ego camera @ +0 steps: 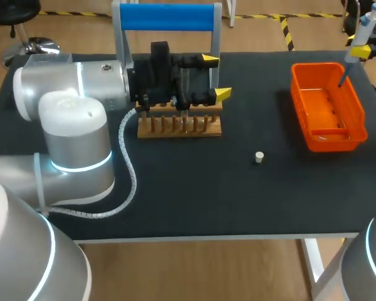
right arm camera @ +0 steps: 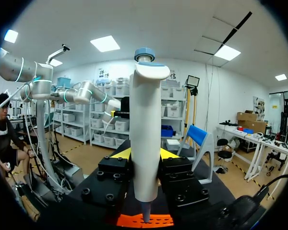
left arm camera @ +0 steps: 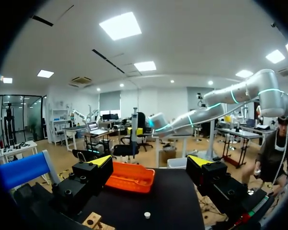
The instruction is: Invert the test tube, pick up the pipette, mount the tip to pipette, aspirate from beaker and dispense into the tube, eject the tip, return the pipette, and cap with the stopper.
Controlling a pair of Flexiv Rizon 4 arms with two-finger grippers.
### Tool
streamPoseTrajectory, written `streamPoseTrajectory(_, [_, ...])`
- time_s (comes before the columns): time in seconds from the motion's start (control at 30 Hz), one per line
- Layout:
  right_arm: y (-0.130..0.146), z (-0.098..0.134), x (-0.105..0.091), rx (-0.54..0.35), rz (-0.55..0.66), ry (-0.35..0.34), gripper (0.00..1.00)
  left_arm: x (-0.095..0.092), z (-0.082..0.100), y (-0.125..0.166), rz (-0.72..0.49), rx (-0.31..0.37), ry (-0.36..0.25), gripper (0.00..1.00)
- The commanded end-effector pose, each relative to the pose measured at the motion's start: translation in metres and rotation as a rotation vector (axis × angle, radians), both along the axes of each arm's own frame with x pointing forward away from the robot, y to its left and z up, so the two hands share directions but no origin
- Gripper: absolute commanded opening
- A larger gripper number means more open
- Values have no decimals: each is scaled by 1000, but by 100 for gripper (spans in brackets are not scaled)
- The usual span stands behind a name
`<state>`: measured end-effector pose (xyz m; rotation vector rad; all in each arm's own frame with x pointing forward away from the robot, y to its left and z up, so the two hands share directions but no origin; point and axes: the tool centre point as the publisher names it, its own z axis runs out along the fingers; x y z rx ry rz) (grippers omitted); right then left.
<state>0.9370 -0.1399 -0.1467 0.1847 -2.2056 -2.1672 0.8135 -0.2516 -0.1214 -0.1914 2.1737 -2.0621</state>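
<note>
My right gripper (ego camera: 362, 52) at the far right corner is shut on the white pipette (ego camera: 365, 28), held upright. The pipette's narrow lower end (ego camera: 343, 78) hangs over the orange tray (ego camera: 357, 119). In the right wrist view the pipette (right arm camera: 145, 129) fills the gap of the right gripper (right arm camera: 145, 154), with the tray (right arm camera: 156, 221) below. My left gripper (ego camera: 215, 77) stands open above the wooden tube rack (ego camera: 178, 127); the left wrist view shows nothing inside the left gripper (left arm camera: 150, 161). A small white stopper (ego camera: 259, 157) lies mid-table. I see no tube or beaker clearly.
A blue-topped frame (ego camera: 166, 17) stands behind the rack. My left arm's big joints (ego camera: 72, 125) and a coiled cable (ego camera: 126, 169) cover the table's left part. In the left wrist view the orange tray (left arm camera: 131, 176) and the stopper (left arm camera: 147, 215) lie ahead of the fingers.
</note>
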Motion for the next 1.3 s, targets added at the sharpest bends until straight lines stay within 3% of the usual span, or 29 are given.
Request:
streamPoseTrajectory(0.03, [0,1,1,-3,1,0,0,2,1,0,-15,14,5,100])
streamPoseTrajectory(1.3, [0,1,1,-3,1,0,0,1,3,0,-33,29,-7,100])
